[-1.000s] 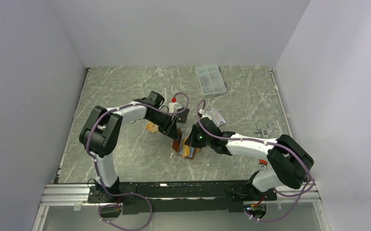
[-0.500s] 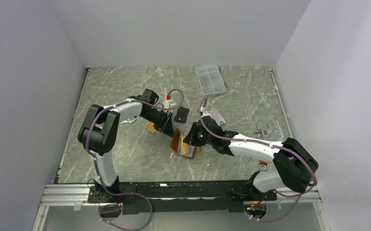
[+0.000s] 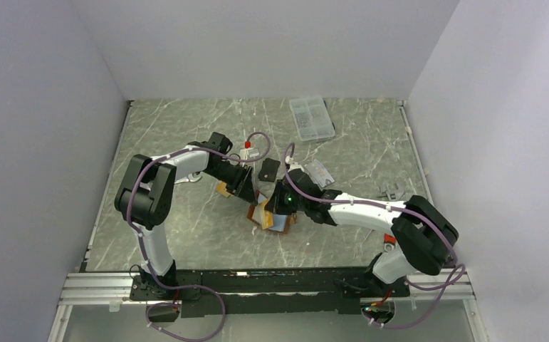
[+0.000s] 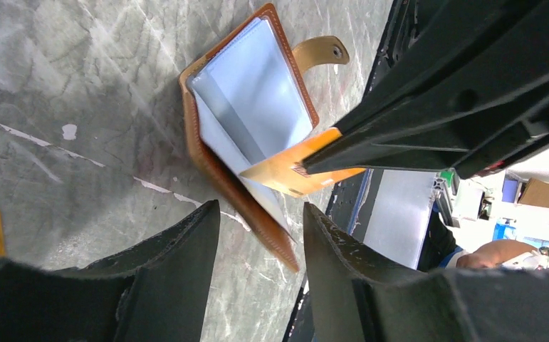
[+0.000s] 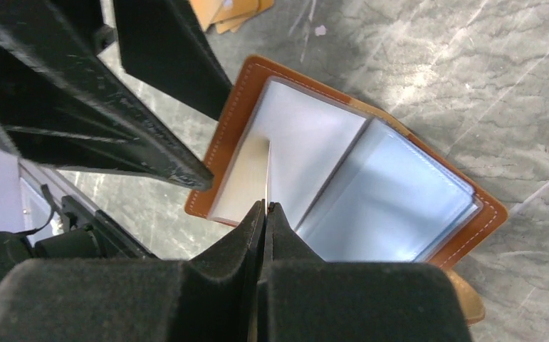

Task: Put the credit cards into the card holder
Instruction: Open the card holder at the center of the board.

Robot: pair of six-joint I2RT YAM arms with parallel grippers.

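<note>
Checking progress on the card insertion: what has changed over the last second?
The right end effector, shut on the orange-tan card, moved left, holding the card over the card holder, which now shows its pale pockets. The left end effector drew back, uncovering the black card. The clear box stayed put.

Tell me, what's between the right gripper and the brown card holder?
An orange-tan card. The right gripper pinches it, and its far end reaches over the pale pockets of the open card holder. The left wrist view shows it best.
</note>
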